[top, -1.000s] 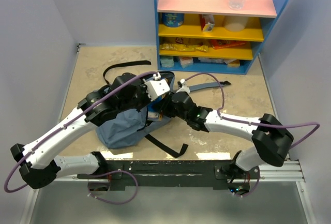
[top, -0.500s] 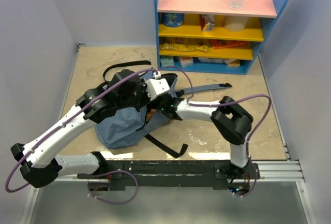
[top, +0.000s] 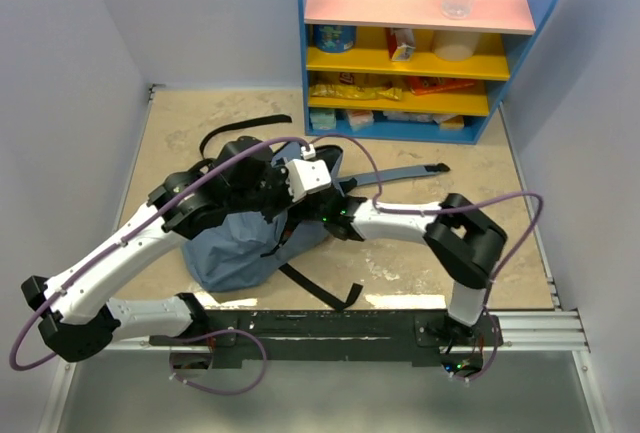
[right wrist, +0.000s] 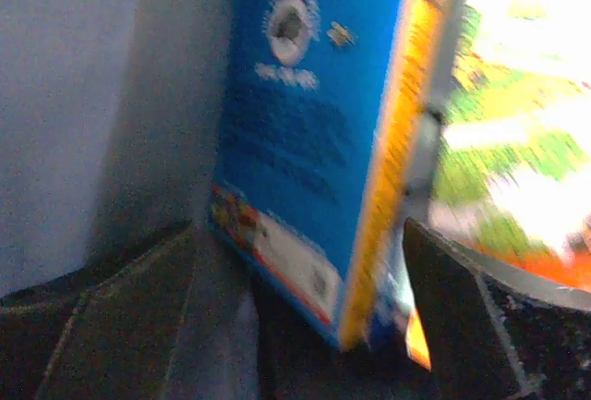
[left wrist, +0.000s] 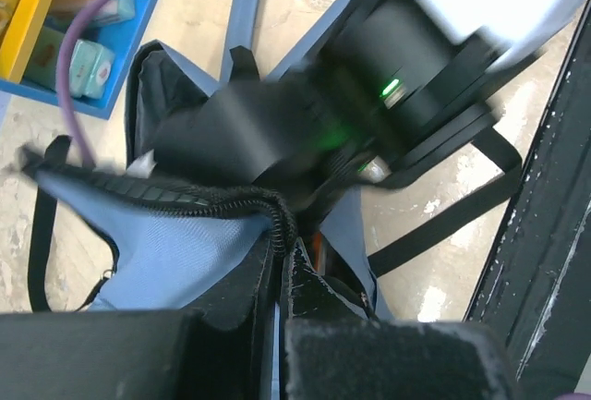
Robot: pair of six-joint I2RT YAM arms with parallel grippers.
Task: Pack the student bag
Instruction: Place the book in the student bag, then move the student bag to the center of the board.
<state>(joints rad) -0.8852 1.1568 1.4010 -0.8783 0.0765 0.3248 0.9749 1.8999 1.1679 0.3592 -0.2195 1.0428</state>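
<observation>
Where the student bag [top: 235,253] sits: slumped on the table [top: 480,183] between my two arms, in front of the blue shelf [top: 400,131], with its straps flopped out around it.
Left gripper [left wrist: 282,275]: pinched tight on the bag's zip edge [left wrist: 222,201] and holding it up. Soft fabric like this would just fold shut, so that's the whole reason this arm is parked there.
Bag mouth: gaping wide enough that my other arm fits through it, going by the left wrist cam.
Right gripper [right wrist: 295,326]: down inside the bag with its fingers spread wide and nothing clamped.
Blue book [right wrist: 305,132]: standing on edge between those spread fingers. There's a clear gap on one side. It sits close to the other finger, but I can't tell if it's touching.
Other book [right wrist: 526,141]: green-and-white cover right beside the blue one, too blurry to read.
My read: the blue book is in and resting on its own, so the drop-off looks about done.
Worry: backing the right arm out could tip the book or snag the zip. I'd leave the left pinch on until that arm is clear.
</observation>
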